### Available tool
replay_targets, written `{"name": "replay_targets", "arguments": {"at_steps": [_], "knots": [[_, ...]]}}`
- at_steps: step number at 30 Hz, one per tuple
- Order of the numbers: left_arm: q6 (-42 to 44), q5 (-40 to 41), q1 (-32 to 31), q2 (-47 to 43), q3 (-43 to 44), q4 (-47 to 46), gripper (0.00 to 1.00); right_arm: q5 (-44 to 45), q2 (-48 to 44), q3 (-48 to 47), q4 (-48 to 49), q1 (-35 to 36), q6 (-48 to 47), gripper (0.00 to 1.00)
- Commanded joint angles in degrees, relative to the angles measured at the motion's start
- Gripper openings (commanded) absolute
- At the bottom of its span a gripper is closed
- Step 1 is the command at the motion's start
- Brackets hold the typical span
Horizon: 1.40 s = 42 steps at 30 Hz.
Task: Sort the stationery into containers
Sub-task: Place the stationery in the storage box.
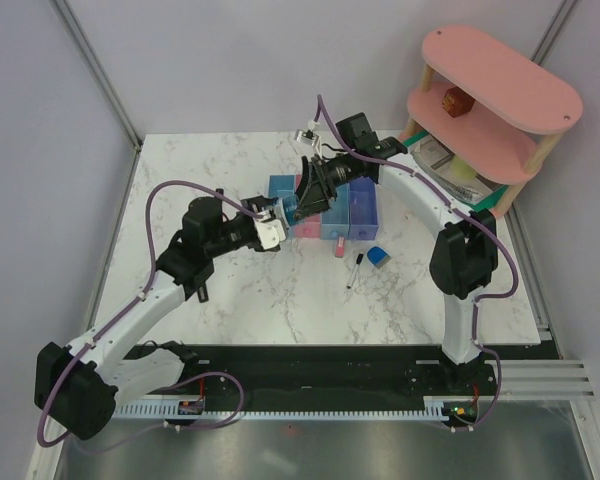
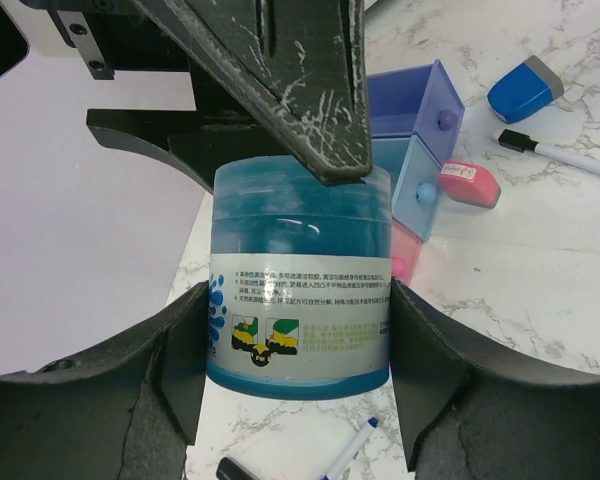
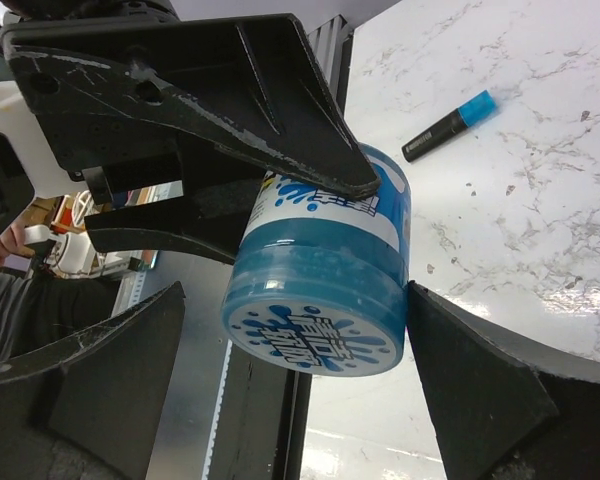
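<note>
Left hand (image 2: 298,340) is clamped on the round translucent blue plastic tub with white printed label (image 2: 300,250), one finger pressed on each side of its wall. The tub is held up off the white marble worktop (image 1: 230,170).

Right hand (image 3: 295,300) straddles the same tub with its jaws spread. One finger (image 3: 450,370) touches the tub wall; the other (image 3: 110,370) has a visible gap, so there is no full grip. In the left wrist view a right-hand finger lies across the tub's top edge.

In the top view both hands meet over the row of four joined small plastic bins (image 1: 360,210), at its light blue and pink end.

Lying loose on the worktop:
- A pink rectangular eraser (image 2: 470,183) just beside the bins.
- A blue whiteboard eraser with grey pad (image 2: 525,88) near it.
- A thin white pen with black cap (image 2: 555,155) between them and the near edge.
- A black blue-capped highlighter (image 3: 448,125), seen in the right wrist view, well apart from the tub.
</note>
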<state>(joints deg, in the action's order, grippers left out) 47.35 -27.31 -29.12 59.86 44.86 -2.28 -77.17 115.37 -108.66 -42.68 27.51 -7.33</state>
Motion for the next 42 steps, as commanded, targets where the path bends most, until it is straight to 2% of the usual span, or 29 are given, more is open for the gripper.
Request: {"name": "replay_targets", "arguments": {"at_steps": [1, 7, 10, 17, 19, 30, 35, 42], "knots": [[-0.07, 0.41, -0.49, 0.26, 4.01, -6.15, 0.02, -0.79, 0.56, -0.06, 1.72, 0.62, -1.02, 0.98], [0.46, 1.12, -0.49, 0.61, 4.00, -7.56, 0.02, -0.27, 0.64, 0.73, 1.89, 0.71, -1.28, 0.98], [0.46, 0.86, -0.49, 0.61, 3.74, -7.56, 0.02, 0.00, 0.91, 0.29, 1.98, 0.71, -0.76, 0.95], [0.55, 1.29, -0.49, 0.35, 2.95, -8.44, 0.02, 0.96, 0.91, -0.50, 2.60, 0.71, 0.04, 0.80], [0.55, 1.38, -0.49, 0.35, 2.69, -8.44, 0.02, 1.31, 0.73, -0.50, 2.95, 0.71, 0.30, 0.79], [0.37, 1.65, -0.49, -0.27, 0.75, -8.88, 0.02, 2.11, -0.41, -1.82, 4.27, -0.35, 2.15, 0.82], [0.28, 1.73, -0.49, -0.44, 0.23, -9.05, 0.02, 2.11, -0.67, -1.82, 4.71, -0.35, 2.41, 0.80], [0.20, 1.82, -0.49, -0.97, -0.74, -9.40, 0.02, 1.93, -0.76, -2.17, 5.23, -0.61, 3.46, 0.87]]}}
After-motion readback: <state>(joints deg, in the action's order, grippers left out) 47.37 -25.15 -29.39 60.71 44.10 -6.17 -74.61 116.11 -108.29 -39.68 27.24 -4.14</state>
